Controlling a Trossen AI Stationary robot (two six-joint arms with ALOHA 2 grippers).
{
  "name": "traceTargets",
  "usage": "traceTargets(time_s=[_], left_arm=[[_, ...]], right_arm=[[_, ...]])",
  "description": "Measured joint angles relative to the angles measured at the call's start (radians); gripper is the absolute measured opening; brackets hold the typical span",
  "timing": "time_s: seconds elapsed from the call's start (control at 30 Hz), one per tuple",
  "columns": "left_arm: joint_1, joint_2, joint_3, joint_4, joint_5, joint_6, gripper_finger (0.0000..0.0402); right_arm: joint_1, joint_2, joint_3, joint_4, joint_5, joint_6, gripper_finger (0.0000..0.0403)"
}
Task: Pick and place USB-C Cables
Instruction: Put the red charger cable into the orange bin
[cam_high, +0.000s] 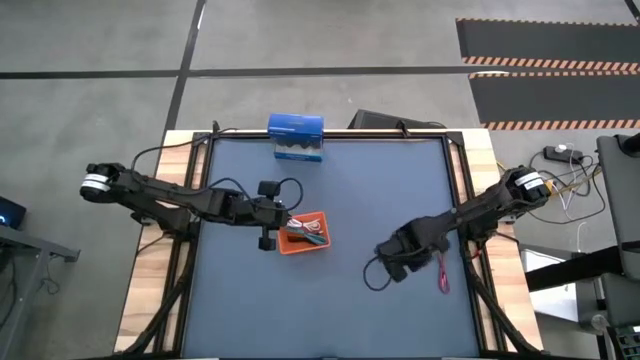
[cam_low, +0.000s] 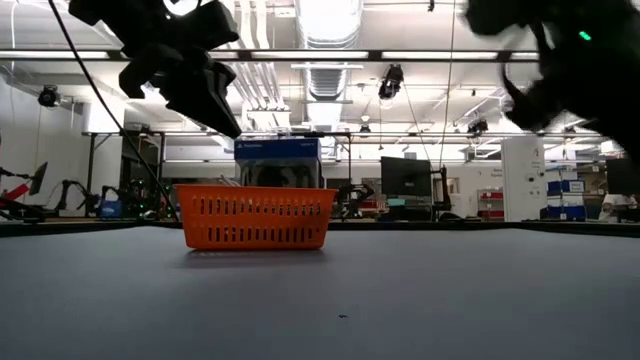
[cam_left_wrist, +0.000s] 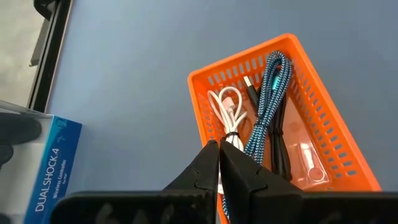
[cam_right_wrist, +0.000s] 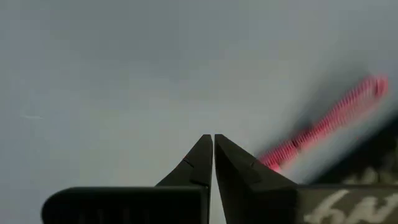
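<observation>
The orange tray (cam_high: 305, 233) (cam_low: 255, 217) stands on the blue table, left of its middle. In the left wrist view the white cable (cam_left_wrist: 227, 109), the teal cable (cam_left_wrist: 267, 106) and the black cable (cam_left_wrist: 281, 146) lie inside the orange tray's rim (cam_left_wrist: 249, 59). The red cable (cam_high: 441, 272) (cam_right_wrist: 323, 124) lies flat on the table near its right edge. My left gripper (cam_high: 284, 222) (cam_left_wrist: 219, 149) hangs shut above the tray's left end, holding nothing. My right gripper (cam_high: 390, 258) (cam_right_wrist: 213, 140) is shut over bare table, left of the red cable.
A blue boxed game controller (cam_high: 296, 137) (cam_left_wrist: 53, 168) stands at the table's far edge, behind the tray. Wooden boards flank the table's left and right sides. Bare table lies between the tray and my right gripper and along the near edge.
</observation>
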Motion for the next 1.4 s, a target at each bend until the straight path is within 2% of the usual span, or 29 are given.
traceTargets(time_s=[0.13, 0.5, 0.63, 0.87, 1.0, 1.17, 1.4], left_arm=[[0.0, 0.0, 0.0, 0.002, 0.0, 0.0, 0.0], [0.0, 0.0, 0.0, 0.002, -0.003, 0.002, 0.0], [0.0, 0.0, 0.0, 0.002, -0.003, 0.002, 0.0], [0.0, 0.0, -0.001, 0.002, -0.003, 0.004, 0.0], [0.0, 0.0, -0.002, 0.002, -0.003, 0.005, 0.0], [0.0, 0.0, -0.003, 0.002, -0.003, 0.005, 0.0], [0.0, 0.0, -0.005, 0.002, -0.004, 0.007, 0.0]], right_arm=[[0.037, -0.012, -0.095, -0.005, -0.119, 0.079, 0.0009], [0.06, -0.035, -0.196, -0.014, -0.123, 0.171, 0.0015], [0.061, -0.035, -0.217, -0.016, -0.122, 0.184, 0.0046], [0.064, -0.028, -0.231, -0.016, -0.086, 0.199, 0.0129], [0.067, -0.015, -0.239, -0.014, -0.065, 0.2, 0.0162], [0.067, 0.003, -0.262, -0.005, -0.06, 0.198, 0.0175], [0.067, 0.001, -0.324, 0.099, -0.061, 0.173, 0.0163]])
